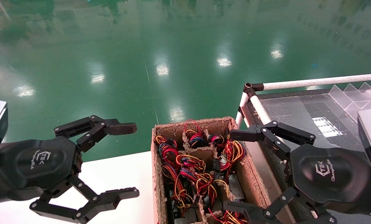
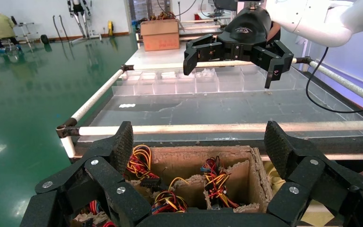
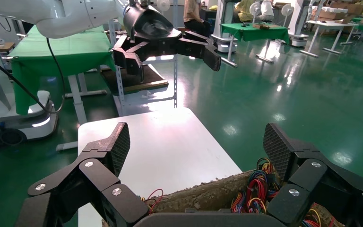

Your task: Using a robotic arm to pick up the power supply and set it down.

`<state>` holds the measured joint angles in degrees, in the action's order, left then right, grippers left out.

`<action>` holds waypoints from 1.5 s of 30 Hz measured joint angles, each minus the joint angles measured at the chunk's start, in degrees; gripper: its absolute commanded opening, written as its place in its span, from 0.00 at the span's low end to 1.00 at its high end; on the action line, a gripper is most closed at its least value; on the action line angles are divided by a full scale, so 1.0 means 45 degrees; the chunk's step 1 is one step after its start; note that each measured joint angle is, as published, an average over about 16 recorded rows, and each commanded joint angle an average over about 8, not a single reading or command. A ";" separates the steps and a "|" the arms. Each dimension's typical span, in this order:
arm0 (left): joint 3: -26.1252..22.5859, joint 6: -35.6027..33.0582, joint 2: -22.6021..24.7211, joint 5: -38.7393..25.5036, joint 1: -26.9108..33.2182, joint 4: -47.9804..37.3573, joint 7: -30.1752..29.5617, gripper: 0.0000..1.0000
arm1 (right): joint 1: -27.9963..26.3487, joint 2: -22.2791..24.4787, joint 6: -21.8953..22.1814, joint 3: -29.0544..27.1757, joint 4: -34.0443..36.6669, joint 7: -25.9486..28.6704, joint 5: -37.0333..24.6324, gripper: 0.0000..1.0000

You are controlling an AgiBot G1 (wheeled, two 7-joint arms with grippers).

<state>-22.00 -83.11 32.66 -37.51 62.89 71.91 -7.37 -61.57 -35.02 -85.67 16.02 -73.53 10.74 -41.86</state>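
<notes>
The right gripper [image 1: 235, 171], jaws spread wide and empty, hangs over the cardboard box [image 1: 160, 174], nearest the power supply [image 1: 235, 186] lying below it under tangled wires [image 1: 188, 174].

Bright overhead lighting in all three views. The green floor [image 1: 142, 46] is glossy, with white glare patches from ceiling lamps ahead of both pincers. The white worktop [image 3: 170, 146] under the left pincer [image 1: 126, 160] is near blown out, worst in the right wrist view, where a hot spot sits at its far edge. Clear dividers [image 1: 353, 96] beyond the right pincer [image 1: 235, 169] catch soft reflections. Shadows are weak and diffuse; the cardboard box [image 1: 156, 174] is dark inside, so the metal between the wires [image 1: 188, 168] is hard to read. Both pincers are close to the lens and slightly soft in the wrist views. Straight rails bow mildly near frame edges.
</notes>
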 measured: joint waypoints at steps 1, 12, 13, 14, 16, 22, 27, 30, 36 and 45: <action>0.0000 0.0000 0.0000 0.0000 0.0000 0.0000 0.0000 1.00 | 0.0000 0.0000 0.0000 0.0000 0.0000 0.0000 0.0000 1.00; 0.0000 0.0000 0.0000 0.0000 0.0000 0.0000 0.0000 1.00 | 0.0000 0.0000 0.0000 0.0000 0.0000 0.0000 0.0000 1.00; 0.0000 0.0000 0.0000 0.0000 0.0000 0.0000 0.0000 1.00 | 0.0000 0.0000 0.0000 0.0000 0.0000 0.0000 0.0000 1.00; 0.0000 0.0000 0.0000 0.0000 0.0000 0.0000 0.0000 1.00 | 0.0000 0.0000 0.0000 0.0000 0.0000 0.0000 0.0000 1.00; 0.0000 0.0000 0.0000 0.0000 0.0000 0.0000 0.0000 1.00 | 0.0000 0.0000 0.0000 0.0000 0.0000 0.0000 0.0000 1.00; 0.0000 0.0000 0.0000 0.0000 0.0000 0.0000 0.0000 1.00 | 0.0000 0.0000 0.0000 0.0000 0.0000 0.0000 0.0000 1.00; 0.0000 0.0000 0.0000 0.0000 0.0000 0.0000 0.0000 1.00 | 0.0000 0.0000 0.0000 0.0000 0.0000 0.0000 0.0000 1.00; 0.0000 0.0000 0.0000 0.0000 0.0000 0.0000 0.0000 1.00 | 0.0000 0.0000 0.0000 0.0000 0.0000 0.0000 0.0000 1.00; 0.0000 0.0000 0.0000 0.0000 0.0000 0.0000 0.0000 1.00 | 0.0000 0.0000 0.0000 0.0000 0.0000 0.0000 0.0000 1.00; 0.0000 0.0000 0.0000 0.0000 0.0000 0.0000 0.0000 1.00 | 0.0000 0.0000 0.0000 0.0000 0.0000 0.0000 0.0000 1.00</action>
<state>-22.00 -83.11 32.66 -37.51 62.89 71.91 -7.37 -61.57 -35.02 -85.67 16.03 -73.53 10.74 -41.86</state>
